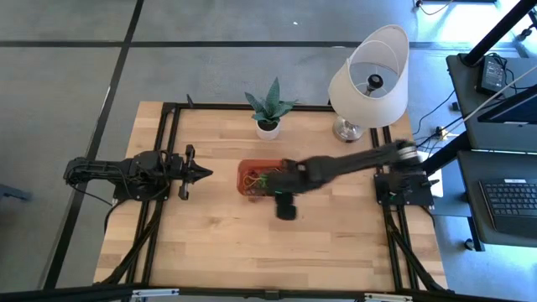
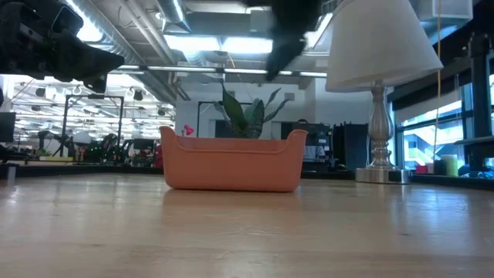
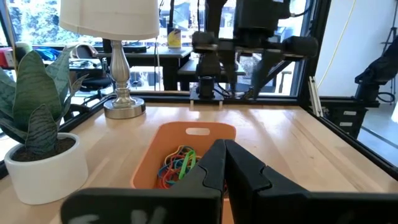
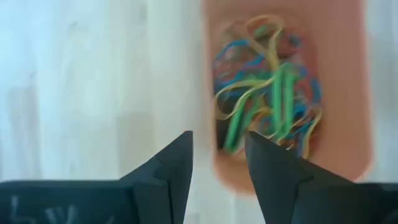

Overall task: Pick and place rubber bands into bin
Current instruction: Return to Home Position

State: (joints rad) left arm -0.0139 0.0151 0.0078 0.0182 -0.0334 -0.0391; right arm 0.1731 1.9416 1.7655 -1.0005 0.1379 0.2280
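Note:
The orange-red bin point(image 1: 246, 170) stands in the middle of the table, resting on its base point(image 2: 231, 184). A tangle of green, blue, tan and red rubber bands point(image 4: 267, 93) lies inside it, also seen in the left wrist view point(image 3: 179, 165). My right gripper point(image 4: 219, 140) hangs open above the bin's near rim point(image 4: 348, 93), pointing steeply down with nothing between its fingers. In the high view it point(image 1: 273, 180) covers part of the bin. My left gripper point(image 1: 205, 173) is shut and level at the table's left, well clear of the bin.
A small potted plant point(image 1: 268, 109) and a white-shaded lamp point(image 1: 369, 80) stand along the table's far edge behind the bin. Bare wood lies between the bin and the near edge. Black frame rails point(image 1: 168, 143) run along the table's sides.

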